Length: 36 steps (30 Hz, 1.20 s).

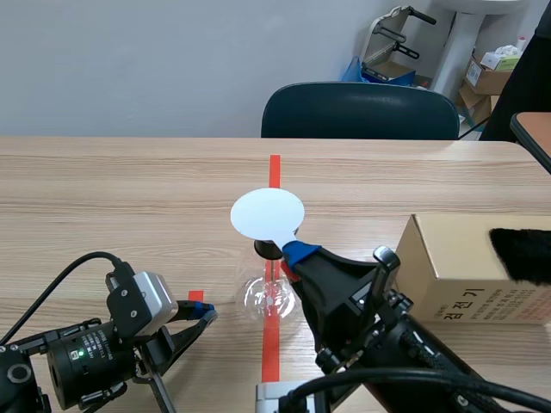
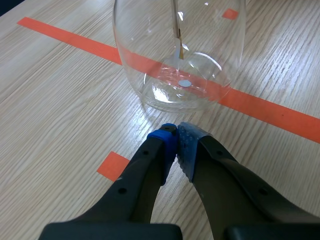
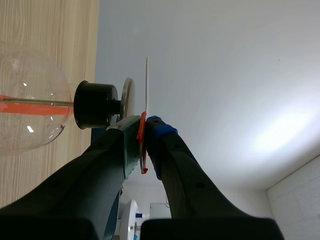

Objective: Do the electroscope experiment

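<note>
Because the white disc (image 1: 267, 214) must come close to the electroscope (image 1: 271, 292) to stir its leaves (image 2: 178, 45), I have the right fingers (image 3: 160, 132) clamped on the disc's thin red handle (image 3: 142, 145). They hold the disc flat just over the metal cap (image 3: 128, 97). Edge-on from the right wrist, disc and cap lie near each other; I cannot tell whether they touch. The cap sits on a black stopper (image 3: 95, 105) in the glass flask (image 2: 180, 50), which stands upright on the tape line, mid tabletop (image 1: 129, 189). My left fingers (image 2: 167, 145) are closed on nothing, low over the tabletop, the flask's base just ahead of them. I judge that keeps them clear yet ready to steady it. The leaves hang with little spread, as far as I can see. A box (image 1: 465, 267) carrying something black and furry (image 1: 521, 254) stands beside the right arm.
</note>
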{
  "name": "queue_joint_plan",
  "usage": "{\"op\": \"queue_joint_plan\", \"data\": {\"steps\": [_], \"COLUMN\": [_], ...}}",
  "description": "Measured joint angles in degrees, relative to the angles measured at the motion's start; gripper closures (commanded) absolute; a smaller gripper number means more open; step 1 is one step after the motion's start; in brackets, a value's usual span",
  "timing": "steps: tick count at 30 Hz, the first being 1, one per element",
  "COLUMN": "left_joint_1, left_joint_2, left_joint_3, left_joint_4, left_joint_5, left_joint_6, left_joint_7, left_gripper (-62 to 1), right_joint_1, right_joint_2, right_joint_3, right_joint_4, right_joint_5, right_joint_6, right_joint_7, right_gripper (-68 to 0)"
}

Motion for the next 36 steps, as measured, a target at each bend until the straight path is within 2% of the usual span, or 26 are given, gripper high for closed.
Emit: {"op": "queue_joint_plan", "data": {"steps": [15, 21, 30, 36], "left_joint_1": [0.0, 0.0, 0.0, 0.0], "left_joint_2": [0.0, 0.0, 0.0, 0.0], "left_joint_3": [0.0, 0.0, 0.0, 0.0], "left_joint_4": [0.0, 0.0, 0.0, 0.0], "left_joint_5": [0.0, 0.0, 0.0, 0.0], "left_joint_6": [1.1, 1.3, 1.3, 1.3], "left_joint_7": [0.0, 0.0, 0.0, 0.0], "left_gripper": [-2.7, -2.7, -2.7, -2.7], "right_joint_1": [0.0, 0.0, 0.0, 0.0], "right_joint_2": [0.0, 0.0, 0.0, 0.0], "right_joint_3": [0.0, 0.0, 0.0, 0.0], "right_joint_4": [0.0, 0.0, 0.0, 0.0], "right_joint_5": [0.0, 0.0, 0.0, 0.0], "right_joint_6": [0.0, 0.0, 0.0, 0.0], "right_joint_7": [-1.0, -9.0, -25.3, -33.5], "right_gripper": [-1.8, -1.8, -1.8, -1.8]}}
